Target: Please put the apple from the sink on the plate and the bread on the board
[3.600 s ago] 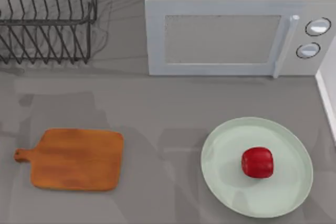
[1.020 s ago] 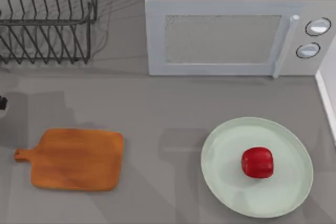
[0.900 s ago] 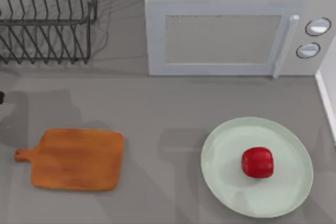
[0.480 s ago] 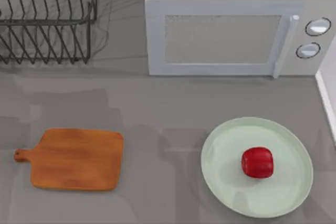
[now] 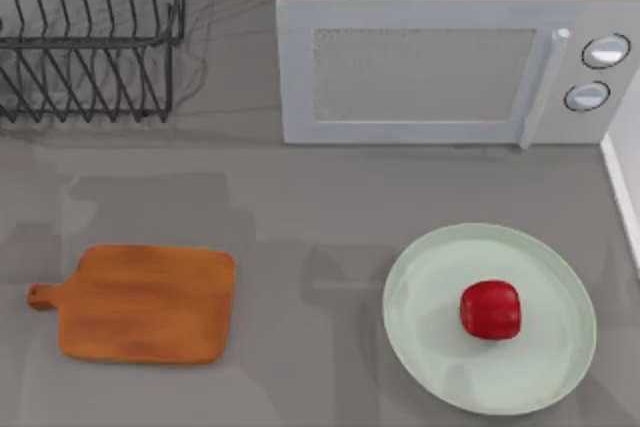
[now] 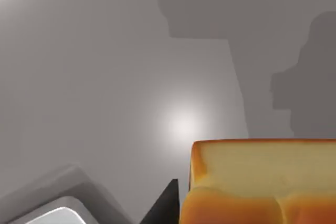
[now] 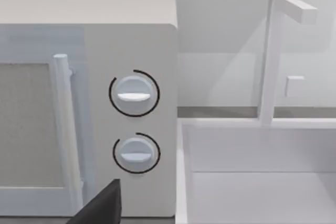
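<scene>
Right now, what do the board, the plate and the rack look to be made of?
Board: likely wood, orange-brown with faint streaky grain, matte. Plate: pale green and smooth with a soft sheen, possibly glazed ceramic or plastic; the look leaves it open. Rack: thin dark wires, probably coated metal.

The bread (image 6: 262,182) and one of the dark fingers (image 6: 164,205) run off the picture's edge.
</scene>
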Available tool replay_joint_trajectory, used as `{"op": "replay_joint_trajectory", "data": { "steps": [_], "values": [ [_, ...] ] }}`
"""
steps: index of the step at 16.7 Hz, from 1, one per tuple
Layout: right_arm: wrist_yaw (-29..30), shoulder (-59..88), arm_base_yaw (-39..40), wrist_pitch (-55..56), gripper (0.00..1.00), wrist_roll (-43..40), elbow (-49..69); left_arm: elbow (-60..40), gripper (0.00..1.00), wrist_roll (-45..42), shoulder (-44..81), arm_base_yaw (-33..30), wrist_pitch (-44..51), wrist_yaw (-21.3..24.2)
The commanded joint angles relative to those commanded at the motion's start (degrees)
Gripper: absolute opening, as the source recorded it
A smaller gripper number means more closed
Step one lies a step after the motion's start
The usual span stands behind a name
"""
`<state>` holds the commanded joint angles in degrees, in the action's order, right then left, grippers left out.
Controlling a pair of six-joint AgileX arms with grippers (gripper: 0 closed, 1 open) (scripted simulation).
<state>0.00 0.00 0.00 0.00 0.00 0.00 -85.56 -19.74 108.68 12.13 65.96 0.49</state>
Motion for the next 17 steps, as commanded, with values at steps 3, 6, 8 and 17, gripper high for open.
{"op": "replay_joint_trajectory", "data": {
  "steps": [3,6,8,17],
  "values": [
    [0.00,0.00,0.00,0.00,1.00,0.00,0.00,3.73,0.00,7.19,-1.95,-5.83,-1.64,-0.09],
    [0.00,0.00,0.00,0.00,1.00,0.00,0.00,9.00,0.00,17.73,-4.84,-14.03,-4.01,-0.24],
    [0.00,0.00,0.00,0.00,1.00,0.00,0.00,12.76,0.00,25.12,-6.97,-19.84,-5.73,-0.36],
    [0.00,0.00,0.00,0.00,1.00,0.00,0.00,20.05,0.00,37.21,-11.29,-30.60,-9.17,-0.63]
  ]
}}
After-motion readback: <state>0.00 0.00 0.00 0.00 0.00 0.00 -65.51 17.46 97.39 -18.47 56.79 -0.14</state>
